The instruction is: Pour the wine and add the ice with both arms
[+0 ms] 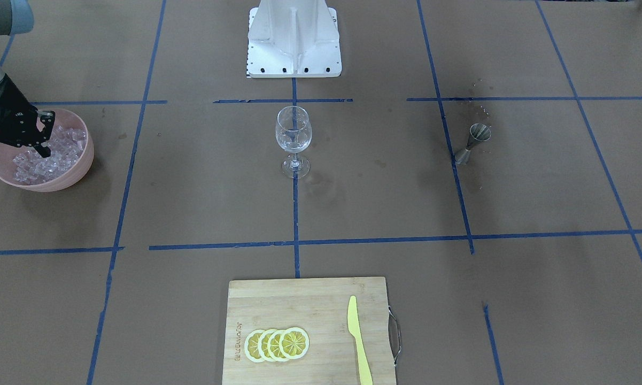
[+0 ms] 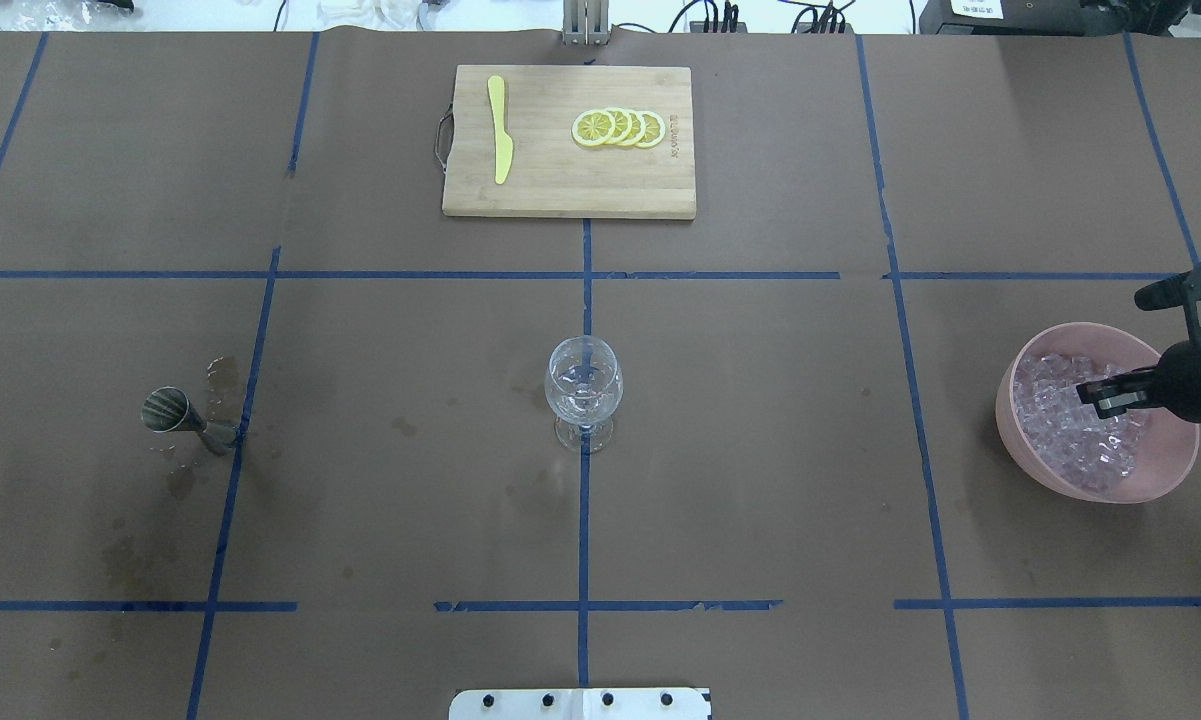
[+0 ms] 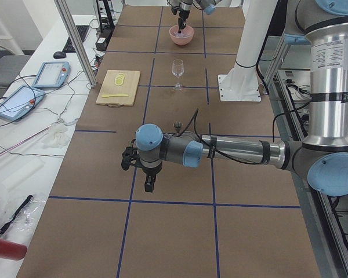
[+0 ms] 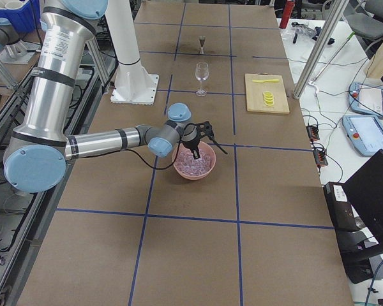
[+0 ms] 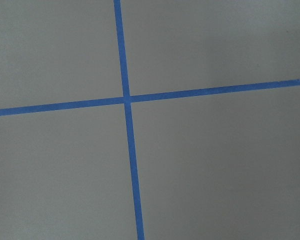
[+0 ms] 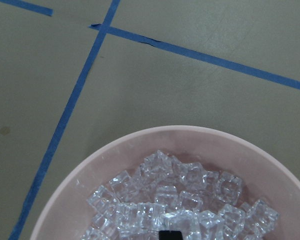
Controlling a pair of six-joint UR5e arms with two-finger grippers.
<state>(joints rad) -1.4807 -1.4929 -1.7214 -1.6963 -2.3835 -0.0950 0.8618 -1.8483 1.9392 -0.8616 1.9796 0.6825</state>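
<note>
The ice [image 1: 37, 166] is being noted heaped in the pink bowl [image 1: 83, 160], directly under the right gripper [image 1: 45, 133], whose fingers are being seen shut, their tips over the cubes; the left gripper [image 3: 148, 184], well apart, cannot be told open or closed.

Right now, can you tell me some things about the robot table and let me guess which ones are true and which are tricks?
1. The right gripper is at the pink bowl of ice. True.
2. The lemon slices are inside the wine glass. False: they lie on the cutting board.
3. The wine glass stands upright near the middle of the table. True.
4. The left gripper is holding the metal jigger. False: the jigger stands alone on the table, away from that gripper.
5. The yellow knife is in the pink bowl. False: it lies on the cutting board beside the lemon slices.
</note>
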